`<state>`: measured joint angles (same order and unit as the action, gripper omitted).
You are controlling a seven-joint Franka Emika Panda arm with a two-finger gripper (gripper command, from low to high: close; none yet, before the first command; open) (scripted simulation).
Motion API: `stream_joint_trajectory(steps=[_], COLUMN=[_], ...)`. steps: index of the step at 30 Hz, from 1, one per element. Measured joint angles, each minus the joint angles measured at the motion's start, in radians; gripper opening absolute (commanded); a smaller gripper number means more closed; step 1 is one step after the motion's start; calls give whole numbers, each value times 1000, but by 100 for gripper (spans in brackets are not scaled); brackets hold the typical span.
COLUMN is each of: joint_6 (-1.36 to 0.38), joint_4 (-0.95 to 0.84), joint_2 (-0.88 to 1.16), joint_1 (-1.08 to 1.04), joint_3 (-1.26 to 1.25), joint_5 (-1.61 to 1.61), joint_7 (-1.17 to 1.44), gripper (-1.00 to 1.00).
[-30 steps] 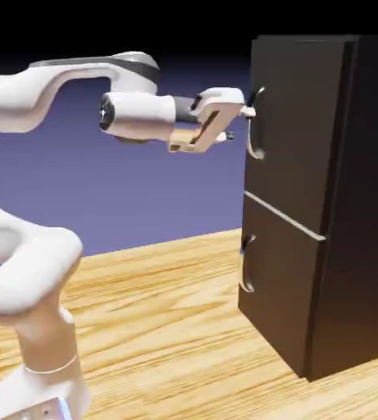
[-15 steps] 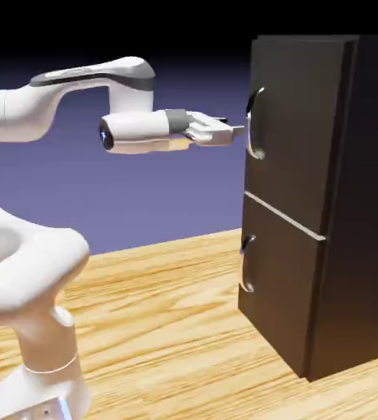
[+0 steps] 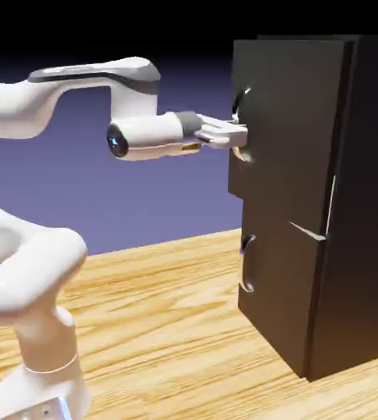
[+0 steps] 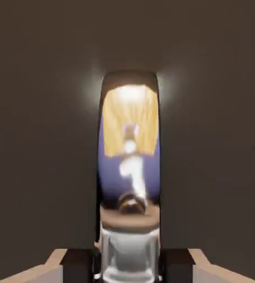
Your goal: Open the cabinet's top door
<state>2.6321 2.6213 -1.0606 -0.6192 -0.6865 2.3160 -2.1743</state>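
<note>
Going left to right in the exterior view, the 1 white arm rises from the wooden table at the lower left, bends level and reaches right, ending in its 1 gripper at the curved handle of the top door. The 2 fingers are drawn together and clamped on that handle; in the hand view its shiny bar runs up the middle between the 2 dark-padded finger tips, with dark door panel filling the rest. Further right stands the 1 tall black cabinet, with 2 stacked doors and 2 handles, 1 on each. The top door sits at the cabinet's upper front and is already swung slightly out: its handle edge juts left of the lower door beneath it, and a pale sliver shows along its far side, though I cannot tell from this angle how wide the gap is. So the step in hand looks like the start of the pull, grasp made and door just cracked. The next move, I judge, calls for drawing the handle back toward the arm along the door's swing, keeping the clamp firm so the smooth bar does not slip out.
</note>
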Motion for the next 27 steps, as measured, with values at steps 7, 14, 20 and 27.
stream_joint_trajectory(steps=[7, 14, 20, 27], joint_6=[-221, -478, -691, -966], joint_4=[143, 210, 209, 120], joint_2=[-64, -108, -66, 81], joint_1=[132, 106, 106, 122], joint_3=[254, 442, 660, 913], joint_5=[-243, -453, -668, -917], joint_7=[-32, -62, -39, 19], gripper=[-100, -100, -100, -100])
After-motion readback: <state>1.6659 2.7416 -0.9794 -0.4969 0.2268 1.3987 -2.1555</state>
